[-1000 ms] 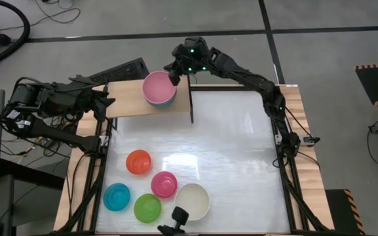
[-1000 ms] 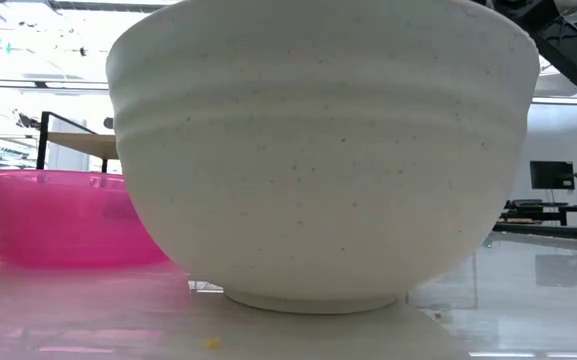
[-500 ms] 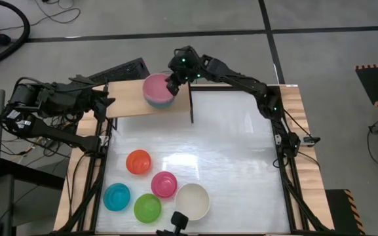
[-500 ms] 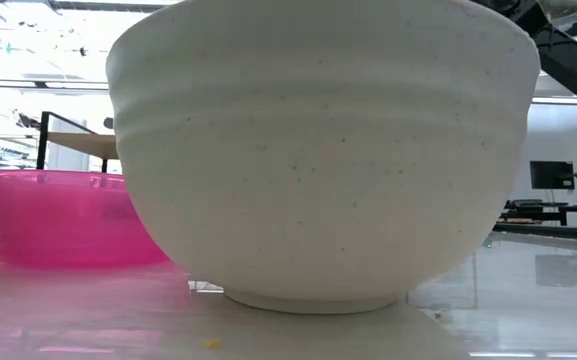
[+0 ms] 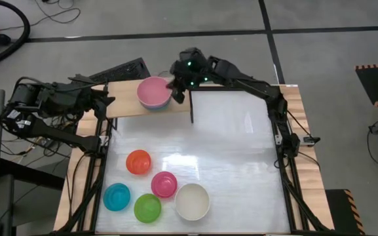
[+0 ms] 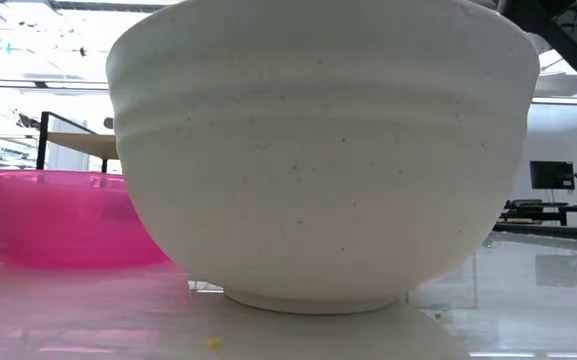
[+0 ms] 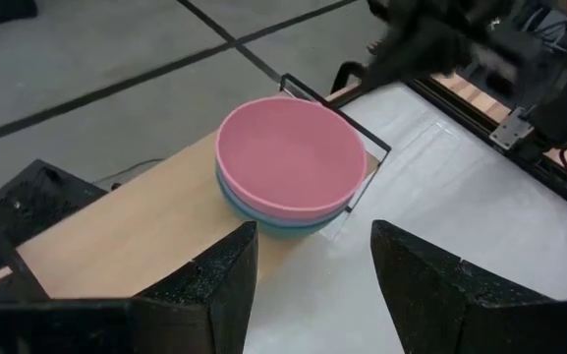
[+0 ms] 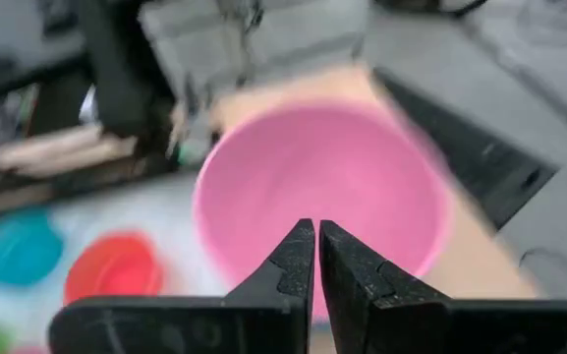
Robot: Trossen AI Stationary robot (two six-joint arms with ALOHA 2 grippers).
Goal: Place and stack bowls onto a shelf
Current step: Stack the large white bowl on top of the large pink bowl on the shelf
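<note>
A pink bowl point(image 5: 154, 92) sits nested in a blue-grey bowl point(image 7: 263, 218), and the stack rests on the light-wood shelf point(image 5: 126, 105) near its right end. My right gripper point(image 5: 177, 90) is shut and stands close by the stack's right side; in its wrist view the gripper point(image 8: 316, 234) points at the pink bowl point(image 8: 362, 187). My left gripper point(image 7: 312, 246) is open and waits at the shelf's left end, facing the stack point(image 7: 288, 157). Red point(image 5: 138, 161), magenta point(image 5: 164, 184), cyan point(image 5: 116, 196), lime point(image 5: 147, 208) and cream-white point(image 5: 192, 201) bowls stand on the table. The dark green bowl is out of view. My right gripper has its shut fingers beside the right rim of the pink bowl point(image 5: 170, 93), coming from the table's right side. Whether they touch the rim I cannot tell; the left wrist view shows that arm blurred and a little apart from the stack.
The shelf's black leg point(image 5: 192, 108) stands just near of my right gripper. The cream-white bowl point(image 6: 318, 150) fills the low view, with the magenta bowl point(image 6: 63, 230) beside it. White tabletop point(image 5: 241, 151) lies bare right of the loose bowls. A keyboard point(image 5: 120, 71) lies beyond the shelf.
My right gripper has moved from the far side of the stack down toward the near edge, along the stack's right side. The pink and blue-grey stack has slid a short way toward the table's left along the shelf.
</note>
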